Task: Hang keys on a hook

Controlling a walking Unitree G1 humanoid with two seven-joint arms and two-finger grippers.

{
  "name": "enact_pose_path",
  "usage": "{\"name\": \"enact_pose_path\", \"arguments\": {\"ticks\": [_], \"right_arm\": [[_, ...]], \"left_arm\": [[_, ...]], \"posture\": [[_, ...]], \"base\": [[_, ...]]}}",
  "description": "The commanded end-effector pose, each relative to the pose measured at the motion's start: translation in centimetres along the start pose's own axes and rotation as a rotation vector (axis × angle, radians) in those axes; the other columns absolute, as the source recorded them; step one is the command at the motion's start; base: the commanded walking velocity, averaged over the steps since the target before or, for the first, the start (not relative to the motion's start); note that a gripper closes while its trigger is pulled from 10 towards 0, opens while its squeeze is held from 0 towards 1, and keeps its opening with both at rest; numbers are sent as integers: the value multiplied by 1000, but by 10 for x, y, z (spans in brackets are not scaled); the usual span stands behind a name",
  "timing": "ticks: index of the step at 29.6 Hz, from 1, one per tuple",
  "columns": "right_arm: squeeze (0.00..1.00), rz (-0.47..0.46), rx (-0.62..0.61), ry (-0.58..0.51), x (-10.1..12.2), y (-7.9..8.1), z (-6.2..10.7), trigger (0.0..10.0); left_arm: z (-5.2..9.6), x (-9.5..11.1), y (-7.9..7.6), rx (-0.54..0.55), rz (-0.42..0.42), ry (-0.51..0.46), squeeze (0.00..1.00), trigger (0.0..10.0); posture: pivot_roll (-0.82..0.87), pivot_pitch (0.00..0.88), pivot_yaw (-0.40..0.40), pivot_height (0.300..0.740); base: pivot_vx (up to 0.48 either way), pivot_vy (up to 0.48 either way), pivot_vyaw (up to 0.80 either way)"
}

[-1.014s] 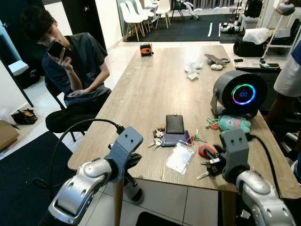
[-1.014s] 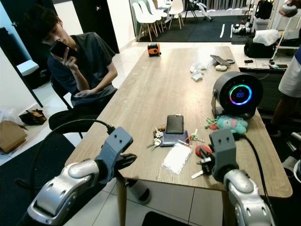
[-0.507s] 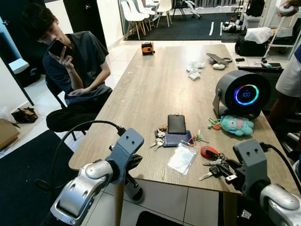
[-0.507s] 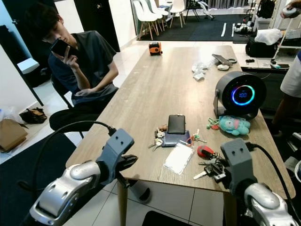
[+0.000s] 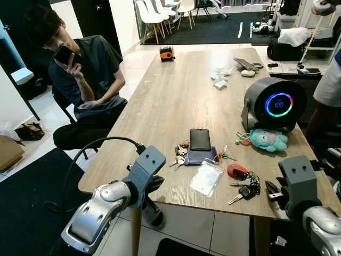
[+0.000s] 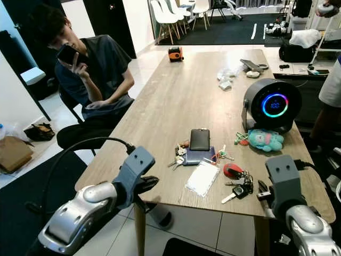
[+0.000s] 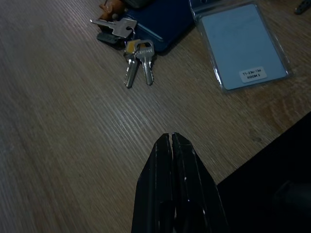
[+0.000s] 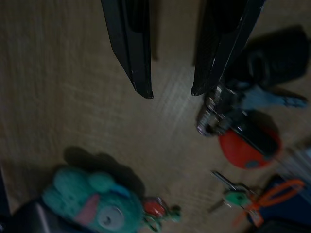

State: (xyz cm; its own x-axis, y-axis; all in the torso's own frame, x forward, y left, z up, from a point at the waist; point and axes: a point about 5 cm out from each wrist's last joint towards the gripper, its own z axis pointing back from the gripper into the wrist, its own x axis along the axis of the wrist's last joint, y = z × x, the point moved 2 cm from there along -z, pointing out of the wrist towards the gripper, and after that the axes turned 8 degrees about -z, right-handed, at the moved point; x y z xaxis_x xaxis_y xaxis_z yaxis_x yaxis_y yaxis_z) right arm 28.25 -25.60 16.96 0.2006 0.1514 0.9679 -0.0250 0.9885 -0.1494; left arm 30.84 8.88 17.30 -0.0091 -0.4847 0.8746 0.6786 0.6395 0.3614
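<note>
Your right hand, fingers apart beside the keys, is clear of them.

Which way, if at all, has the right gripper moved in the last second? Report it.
Yes. The right gripper has drawn back to the robot's right, off the key bunch by the red fob, and is open.

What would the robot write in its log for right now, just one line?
task: hang keys | keys: lying on table, by red fob | right claw: open, beside keys, empty | left claw: shut, over table edge | hook: not seen
</note>
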Motion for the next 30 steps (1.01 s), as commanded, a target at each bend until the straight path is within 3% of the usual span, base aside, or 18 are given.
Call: {"name": "enact_pose_path", "arguments": {"ticks": [1,5,9,18,21,24,26,27,30], "right_arm": [[0,-10,21,-4,-2,5,-1,10000],[0,-34,86,-69,12,13,0,10000],[0,-37,92,-68,13,12,4,10000],[0,-46,107,-22,-2,17,8,10000],[0,-35,69,-24,-4,11,7,10000],[0,-45,-32,-86,6,-4,-1,10000],[0,-52,-46,-122,13,-5,-5,10000],[0,-69,-34,-179,28,-2,-11,10000],[0,-79,-18,-204,35,2,-14,10000]], "left_arm": [[0,-2,0,1,6,5,0,10000],[1,-3,0,4,6,8,0,10000],[2,-4,0,7,8,8,0,10000],[0,-2,0,2,7,4,0,10000],[0,-2,0,2,7,3,0,10000],[0,-2,-1,-1,6,3,0,10000],[-1,-2,-1,0,7,3,0,10000],[-2,-2,0,1,6,4,0,10000],[-2,-1,0,1,6,1,0,10000]], "posture": [[-16,148,135,740],[-13,148,132,740],[-14,151,127,740],[-19,151,133,740],[-20,152,137,740],[-21,151,142,740],[-21,151,142,740],[-21,153,146,740],[-18,153,146,740]], "base": [[0,0,0],[0,0,0],[0,0,0],[0,0,0],[0,0,0],[0,0,0],[0,0,0],[0,0,0],[0,0,0]]}}
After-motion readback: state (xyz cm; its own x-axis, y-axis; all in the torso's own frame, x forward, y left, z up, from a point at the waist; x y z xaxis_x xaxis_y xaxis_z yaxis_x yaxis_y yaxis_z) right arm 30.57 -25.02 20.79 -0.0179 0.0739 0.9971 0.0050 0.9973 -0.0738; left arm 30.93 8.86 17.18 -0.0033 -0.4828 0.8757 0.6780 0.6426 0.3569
